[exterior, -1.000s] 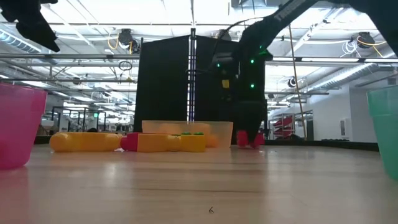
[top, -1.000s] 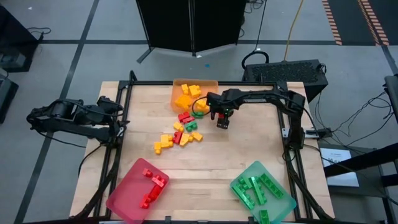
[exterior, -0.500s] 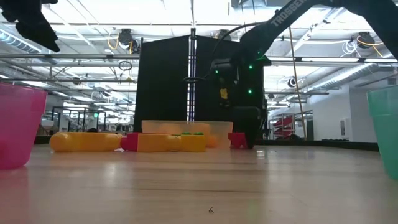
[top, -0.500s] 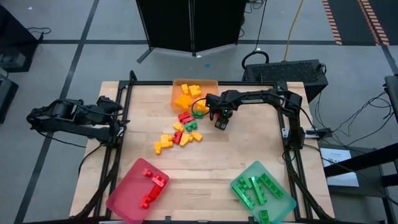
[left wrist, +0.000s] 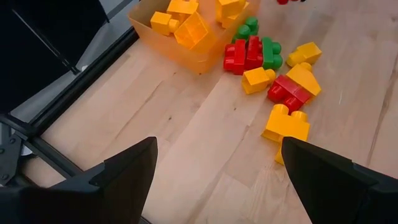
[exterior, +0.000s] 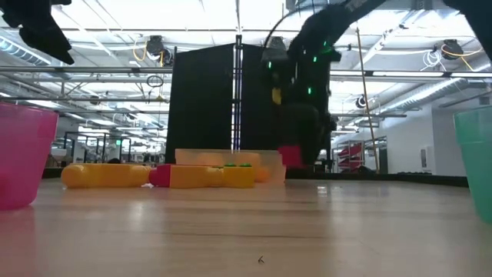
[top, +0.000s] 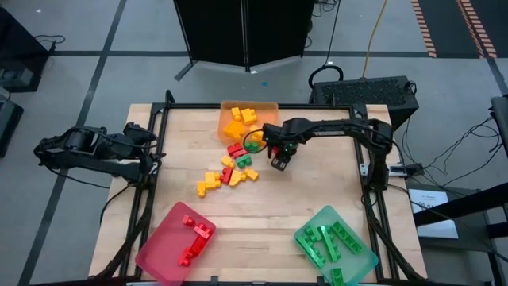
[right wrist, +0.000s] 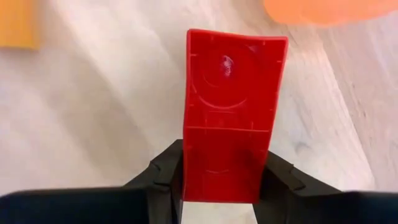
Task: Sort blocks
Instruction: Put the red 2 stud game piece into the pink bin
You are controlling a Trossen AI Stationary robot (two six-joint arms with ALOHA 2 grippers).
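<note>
From above, the right gripper (top: 278, 161) hangs over the middle of the table, just right of a loose heap of blocks (top: 226, 171) in red, yellow, orange and green. An orange tray (top: 225, 113) at the far edge holds several yellow and orange bricks. A pink-red tray (top: 159, 246) at the near left corner holds a few red bricks, and a teal-green tray (top: 359, 259) at the near right holds a cluster of green ones. The left gripper (top: 149, 147) waits off the table's left edge, well apart from everything.

At table height, the right gripper (exterior: 301, 150) is lifted clear of the wood with a red block (exterior: 290, 156) at its tip, in front of the orange tray's (exterior: 231, 158) pale wall. Yellow and red bricks lie in a row to the left. The pink-red tray (exterior: 23, 154) stands at the left edge, the teal-green tray (exterior: 475, 154) at the right.

The left wrist camera looks past the left gripper (left wrist: 217, 168), its fingers spread wide with nothing between them, toward the orange tray (left wrist: 155, 34) with yellow pieces in it and the loose heap (left wrist: 273, 74) beside it on the wood.

The right wrist camera shows the right gripper (right wrist: 224, 180) pinching the red block (right wrist: 233, 112), hollow underside facing the lens, above the bare table.
</note>
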